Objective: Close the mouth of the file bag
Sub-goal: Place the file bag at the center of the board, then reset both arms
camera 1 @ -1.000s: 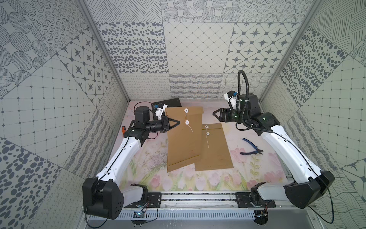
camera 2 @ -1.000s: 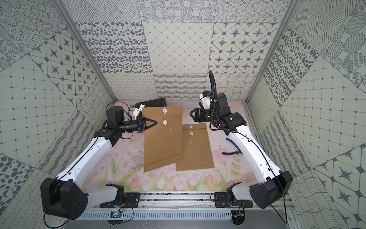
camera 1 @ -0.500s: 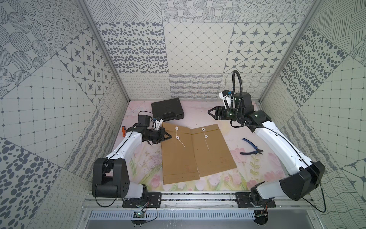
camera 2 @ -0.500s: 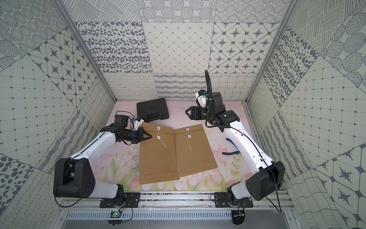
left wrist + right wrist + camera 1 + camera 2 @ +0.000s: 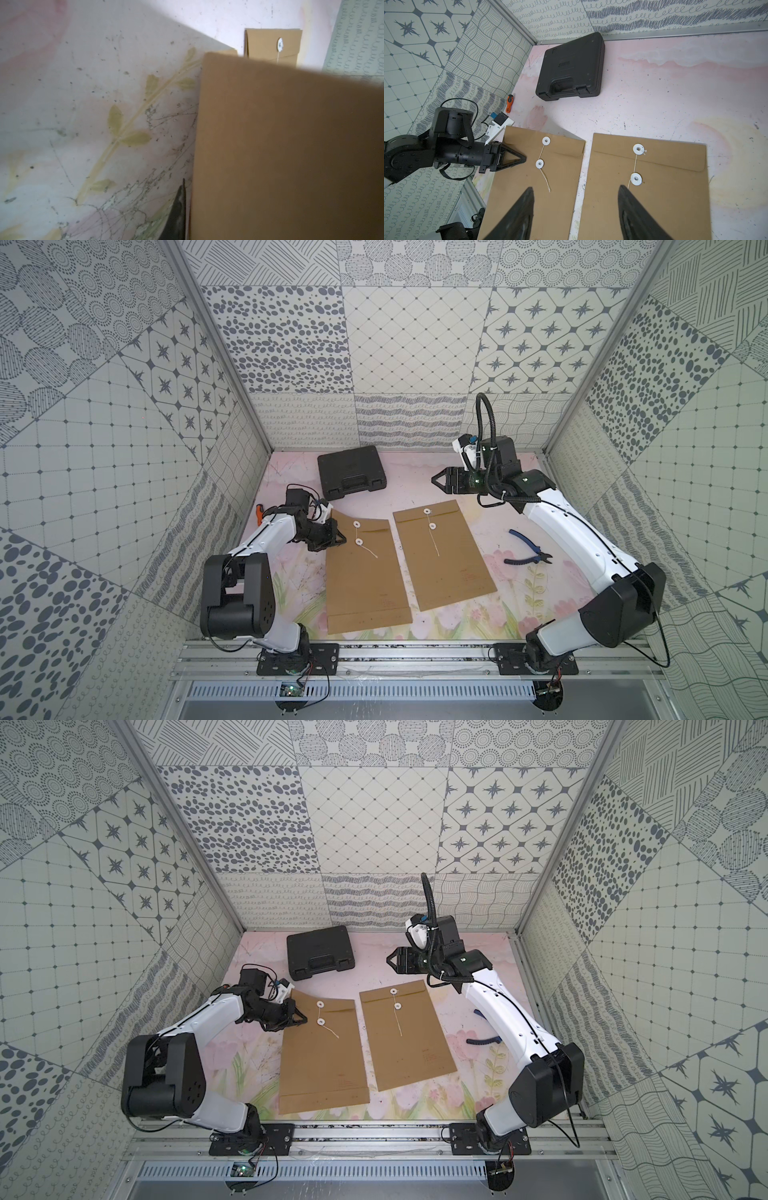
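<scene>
Currently the left file bag (image 5: 365,572) and the right file bag (image 5: 444,556) are lying flat and side by side on the floral table (image 5: 478,497). They are not touching, and their mouths are pointing toward the back wall. The left file bag is sitting in front of the left arm, with its far left corner curling up off the table. The left gripper (image 5: 338,537) is reaching in low at that bag's left edge, just below the raised corner. In the left wrist view the brown paper is running in beside 1 dark finger (image 5: 178,212) and hiding the other. I cannot tell whether the jaws are clamping the paper or merely standing around it.

The right gripper (image 5: 435,480) is hovering above the table beyond the top of the right file bag, jaws standing apart with nothing between them. Both flaps are lying folded down. Each bag is showing 2 white discs (image 5: 546,140), and each string (image 5: 545,178) is trailing loose down the front.

A black case (image 5: 352,472) is resting near the back wall. Blue-handled pliers (image 5: 528,558) are lying to the right of the bags, and an orange screwdriver (image 5: 509,103) is lying by the left wall.
</scene>
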You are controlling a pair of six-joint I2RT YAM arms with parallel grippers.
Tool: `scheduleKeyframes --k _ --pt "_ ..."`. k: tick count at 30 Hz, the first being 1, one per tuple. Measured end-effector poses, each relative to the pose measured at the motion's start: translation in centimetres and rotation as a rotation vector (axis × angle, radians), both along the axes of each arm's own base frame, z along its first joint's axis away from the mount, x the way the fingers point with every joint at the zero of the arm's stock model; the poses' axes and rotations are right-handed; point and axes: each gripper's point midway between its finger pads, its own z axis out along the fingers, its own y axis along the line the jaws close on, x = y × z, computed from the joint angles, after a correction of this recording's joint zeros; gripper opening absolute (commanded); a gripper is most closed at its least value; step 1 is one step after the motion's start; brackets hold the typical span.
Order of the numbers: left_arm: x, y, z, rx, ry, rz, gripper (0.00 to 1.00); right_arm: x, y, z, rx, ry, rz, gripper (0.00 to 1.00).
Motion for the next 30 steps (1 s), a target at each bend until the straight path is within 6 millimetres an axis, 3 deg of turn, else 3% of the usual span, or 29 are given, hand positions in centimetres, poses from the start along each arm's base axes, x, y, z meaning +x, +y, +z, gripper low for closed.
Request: scheduleKeyframes --k 6,8,10,12,18,21,23,25,27,30 --pt "3.1 0.9 -0.6 0.060 -0.013 -0.013 0.35 0.0 0.1 0.0 0.001 0.001 0.004 0.65" --pt "4.0 1.2 -1.0 0.076 -0.014 -0.016 0.45 -0.1 0.1 0.0 0.002 0.001 0.005 0.65" --pt "4.5 1.7 -1.5 0.098 -0.010 -0.015 0.68 -0.1 0.1 0.0 0.003 0.002 0.007 0.66" --pt "4.6 2.5 -1.9 0.128 -0.003 -0.003 0.98 -0.1 0.1 0.0 0.003 0.001 0.008 0.66" --pt "4.6 6.8 -1.5 0.233 0.003 0.091 0.99 0.2 0.3 0.3 0.006 -0.007 0.015 0.66" --pt "5.0 8.2 0.4 0.291 -0.047 0.126 0.99 0.5 -0.1 -0.1 -0.012 -0.008 -0.009 0.68" --pt "5.2 8.6 2.3 0.328 -0.106 0.142 0.99 1.0 -1.0 -0.8 -0.048 -0.024 -0.059 0.77" --pt "5.0 8.1 4.8 0.377 -0.203 0.143 0.99 1.2 -2.6 -2.3 -0.097 -0.053 -0.135 0.96" --pt "4.3 6.3 6.9 0.419 -0.335 0.108 0.99 0.7 -5.4 -4.7 -0.176 -0.125 -0.228 0.99" --pt "2.7 3.1 7.9 0.460 -0.525 0.034 0.99 0.1 -10.6 -8.4 -0.319 -0.234 -0.381 0.99"
